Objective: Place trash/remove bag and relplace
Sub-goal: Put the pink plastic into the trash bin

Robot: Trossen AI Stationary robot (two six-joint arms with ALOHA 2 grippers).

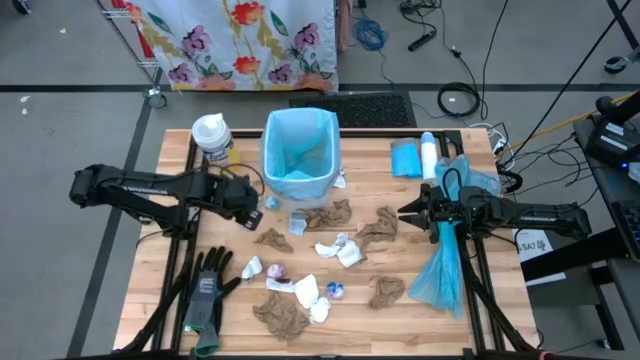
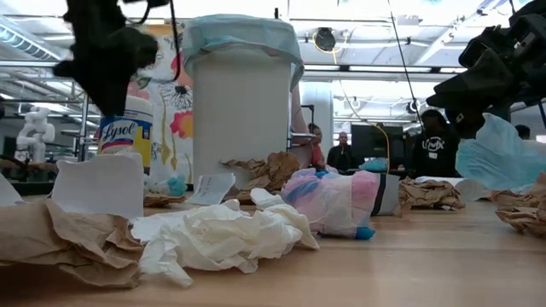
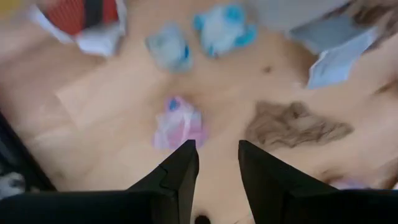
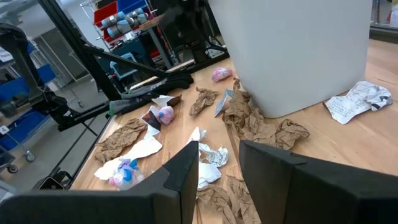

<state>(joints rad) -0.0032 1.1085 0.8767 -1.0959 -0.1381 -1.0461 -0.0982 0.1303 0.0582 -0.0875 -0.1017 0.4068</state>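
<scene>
A white bin [image 1: 300,160] lined with a blue bag [image 1: 298,128] stands at the table's far middle. The trash lies scattered in front of it: brown paper towels [image 1: 330,215], white wads [image 1: 345,248] and small wrappers [image 1: 335,290]. My left gripper [image 1: 258,203] hangs open left of the bin, pointing down, with nothing between its fingers [image 3: 217,149]. A pink wrapper [image 3: 179,124] lies on the wood just beyond its fingertips. My right gripper [image 1: 405,212] stands open and level at the right, empty [image 4: 219,149]. A loose blue bag [image 1: 445,265] lies beneath that arm behind the gripper.
A wipes canister [image 1: 212,138] stands left of the bin. Black-and-grey gloves [image 1: 210,290] lie at the near left. A roll of blue bags [image 1: 412,158] rests at the far right. Bare wood shows along the table's near edge [image 1: 420,335].
</scene>
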